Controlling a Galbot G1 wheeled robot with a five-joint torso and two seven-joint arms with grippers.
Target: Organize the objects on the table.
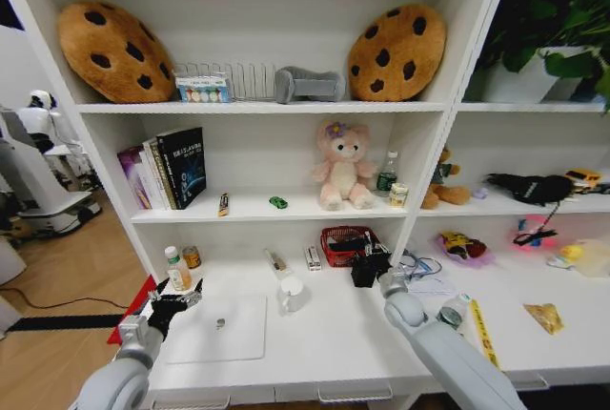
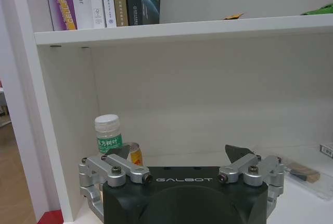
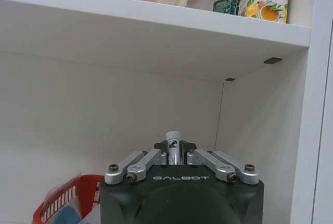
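On the white table (image 1: 334, 334) lie a closed silver laptop (image 1: 219, 327) and, beside it, a white mug (image 1: 291, 294). My left gripper (image 1: 181, 300) (image 2: 177, 153) hovers open at the laptop's back left corner, facing a white-capped bottle (image 2: 108, 133) and a small can (image 2: 135, 154). My right gripper (image 1: 367, 265) (image 3: 173, 153) is over the table's back, just right of the red basket (image 1: 329, 238), shut on a slim pen (image 3: 173, 141) whose pale tip pokes out between the fingers. A green toy car (image 1: 277, 202) and a green-labelled bottle (image 1: 398, 194) stand on the shelf above. A yellow packet (image 1: 545, 317) lies far right.
Shelf uprights and the low shelf board close in the table's back. Books (image 1: 167, 170) and a pink plush bear (image 1: 341, 167) sit on that shelf. Cables (image 1: 424, 265), a yellow strip (image 1: 481, 329) and small items lie right of my right arm. Small boxes (image 1: 312, 257) rest beside the basket.
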